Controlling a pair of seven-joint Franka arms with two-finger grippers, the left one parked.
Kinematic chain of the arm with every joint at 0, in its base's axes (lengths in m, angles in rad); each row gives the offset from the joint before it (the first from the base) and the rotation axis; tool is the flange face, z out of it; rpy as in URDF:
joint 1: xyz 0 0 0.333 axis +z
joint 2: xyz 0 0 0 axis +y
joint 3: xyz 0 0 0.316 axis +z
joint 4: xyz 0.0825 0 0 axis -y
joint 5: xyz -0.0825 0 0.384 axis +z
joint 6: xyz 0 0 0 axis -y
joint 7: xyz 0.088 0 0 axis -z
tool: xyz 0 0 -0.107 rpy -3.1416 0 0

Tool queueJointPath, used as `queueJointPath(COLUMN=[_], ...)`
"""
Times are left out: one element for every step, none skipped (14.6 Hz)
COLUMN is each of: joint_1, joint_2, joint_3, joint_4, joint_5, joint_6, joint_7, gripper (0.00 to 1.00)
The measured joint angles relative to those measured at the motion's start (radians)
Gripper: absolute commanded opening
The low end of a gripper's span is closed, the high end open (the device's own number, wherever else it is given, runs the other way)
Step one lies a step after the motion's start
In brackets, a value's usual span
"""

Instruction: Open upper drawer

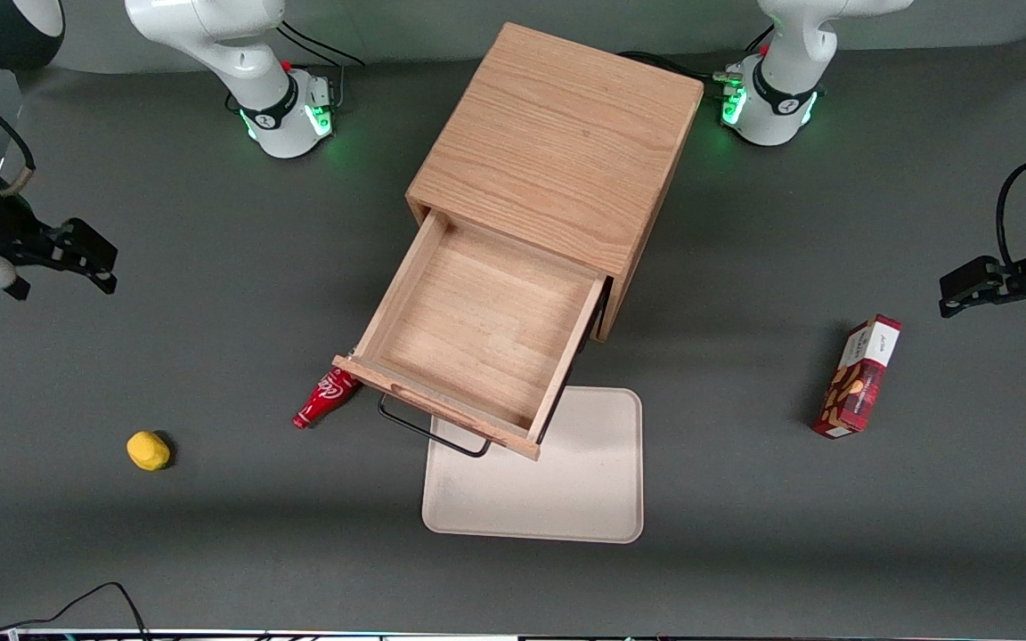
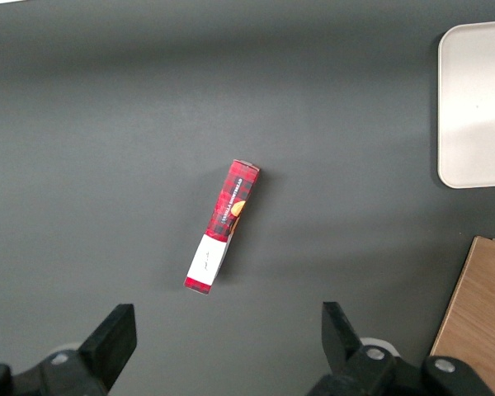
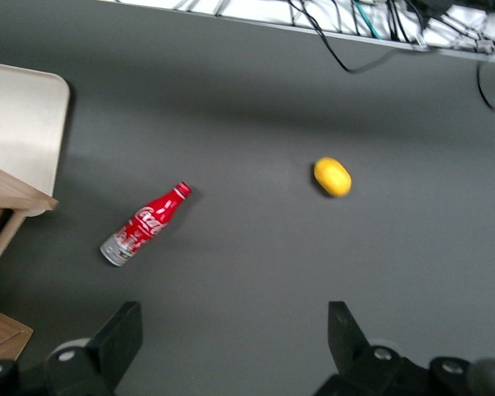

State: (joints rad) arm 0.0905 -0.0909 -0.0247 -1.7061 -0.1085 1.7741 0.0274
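Observation:
The oak cabinet (image 1: 557, 151) stands mid-table. Its upper drawer (image 1: 477, 334), a shallow light-wood tray, is pulled far out toward the front camera and is empty. A thin black wire handle (image 1: 433, 434) shows under the drawer's front edge. A corner of the drawer front (image 3: 16, 194) shows in the right wrist view. My right gripper (image 1: 90, 258) hangs open and empty at the working arm's end of the table, well away from the cabinet; its fingers (image 3: 120, 334) are spread wide above bare mat.
A red cola bottle (image 1: 326, 398) lies beside the drawer front, also in the right wrist view (image 3: 144, 224). A yellow lemon (image 1: 148, 450) lies nearer the front camera. A beige tray (image 1: 566, 499) lies under the drawer front. A red snack box (image 1: 858, 376) lies toward the parked arm's end.

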Motion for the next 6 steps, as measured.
queueJointPath(joint_1=[-0.005, -0.016, -0.036, -0.064, -0.102, -0.143], joint_2=[-0.039, -0.065, -0.077, -0.078, -0.073, -0.061], joint_3=[-0.006, -0.007, -0.006, 0.000, 0.016, 0.042], joint_4=[-0.051, -0.081, -0.091, -0.090, -0.085, -0.079], joint_5=[0.000, 0.003, 0.009, 0.020, 0.039, 0.056], joint_6=[0.011, 0.015, 0.014, 0.012, 0.008, 0.005], joint_7=[0.014, 0.022, 0.026, 0.027, 0.027, 0.027], gripper=[1.00, 1.00, 1.00, 1.00, 1.00, 1.00])
